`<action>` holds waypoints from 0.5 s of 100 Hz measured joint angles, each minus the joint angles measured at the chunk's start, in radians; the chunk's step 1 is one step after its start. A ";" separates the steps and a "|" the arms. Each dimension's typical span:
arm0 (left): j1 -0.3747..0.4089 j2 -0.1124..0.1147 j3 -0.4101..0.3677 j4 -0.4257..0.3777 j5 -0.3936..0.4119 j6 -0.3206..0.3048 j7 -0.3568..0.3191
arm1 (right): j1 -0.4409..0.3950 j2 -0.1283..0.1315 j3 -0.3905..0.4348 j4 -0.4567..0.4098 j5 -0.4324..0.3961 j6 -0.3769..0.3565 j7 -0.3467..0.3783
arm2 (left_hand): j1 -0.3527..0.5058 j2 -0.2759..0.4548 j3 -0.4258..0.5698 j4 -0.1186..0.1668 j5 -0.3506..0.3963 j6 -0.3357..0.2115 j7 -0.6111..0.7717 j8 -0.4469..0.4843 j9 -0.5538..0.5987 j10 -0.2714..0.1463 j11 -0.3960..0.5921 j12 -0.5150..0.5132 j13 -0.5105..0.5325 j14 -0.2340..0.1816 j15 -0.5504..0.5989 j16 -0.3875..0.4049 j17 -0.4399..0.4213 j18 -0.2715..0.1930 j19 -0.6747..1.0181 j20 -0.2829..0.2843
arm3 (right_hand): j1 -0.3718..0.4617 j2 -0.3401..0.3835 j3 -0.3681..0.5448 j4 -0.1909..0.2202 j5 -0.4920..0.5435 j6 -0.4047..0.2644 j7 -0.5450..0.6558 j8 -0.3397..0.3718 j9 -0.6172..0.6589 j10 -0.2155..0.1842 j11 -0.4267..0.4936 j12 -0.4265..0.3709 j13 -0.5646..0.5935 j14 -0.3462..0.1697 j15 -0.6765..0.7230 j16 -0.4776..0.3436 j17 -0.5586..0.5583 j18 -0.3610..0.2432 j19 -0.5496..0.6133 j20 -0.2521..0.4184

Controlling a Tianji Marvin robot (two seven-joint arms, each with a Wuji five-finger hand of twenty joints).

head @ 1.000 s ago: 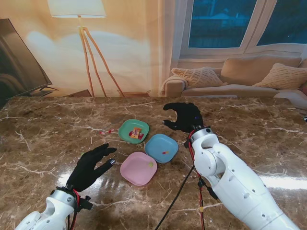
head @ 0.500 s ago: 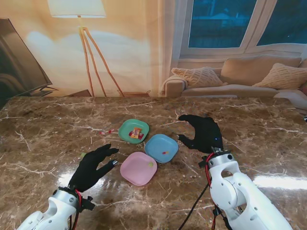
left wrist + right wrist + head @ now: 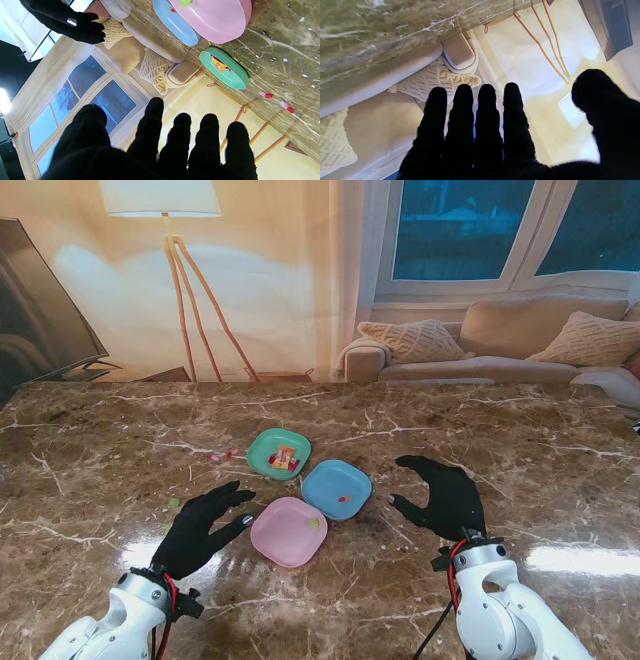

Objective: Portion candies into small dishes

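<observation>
Desk [image 3: 560, 450]: brown marble w/ pale veins; carries all 3 dishes, centre.
L robot hand [image 3: 205, 525]: fingers spread, holds nothing; just left of pink dish.
R robot hand [image 3: 445, 495]: fingers apart, empty; right of blue dish, not touching.
Pink dish [image 3: 288, 532]: nearest; 1 green candy near rim.
Blue dish [image 3: 337, 488]: middle; 1 small candy.
Green dish [image 3: 279, 453]: farthest; holds candy pile [image 3: 284, 458], mixed red/yellow.
Loose candies [image 3: 220, 455]: on desk left of green dish.
Step (judged): between picks; portions barely begun.
Next: one hand to reach the pile, pinch 1 piece.
</observation>
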 measured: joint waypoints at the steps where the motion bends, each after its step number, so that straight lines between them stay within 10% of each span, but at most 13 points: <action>1: 0.000 0.000 0.001 0.000 0.000 0.000 0.000 | 0.000 0.000 0.000 0.003 0.003 0.000 -0.001 | 0.000 0.000 0.000 0.000 0.000 0.000 0.000 0.000 0.000 0.000 0.000 0.000 0.000 0.000 0.000 0.000 0.000 0.000 0.000 0.000 | 0.000 0.000 0.000 0.000 0.000 0.000 -0.001 0.000 0.000 0.000 0.000 0.000 -0.002 0.000 -0.004 0.000 0.000 -0.001 0.000 0.000; 50: -0.050 0.003 0.022 0.010 -0.020 0.039 -0.076 | -0.011 -0.012 -0.011 0.047 0.028 -0.008 -0.061 | 0.000 0.000 0.000 0.000 -0.001 0.003 0.000 0.000 0.000 0.000 0.000 0.000 0.000 0.000 0.000 0.000 0.000 0.000 0.000 0.000 | 0.000 0.001 -0.011 0.021 0.000 0.000 -0.002 -0.011 -0.010 0.001 -0.002 -0.011 -0.013 0.000 -0.002 -0.001 -0.005 -0.007 0.000 -0.013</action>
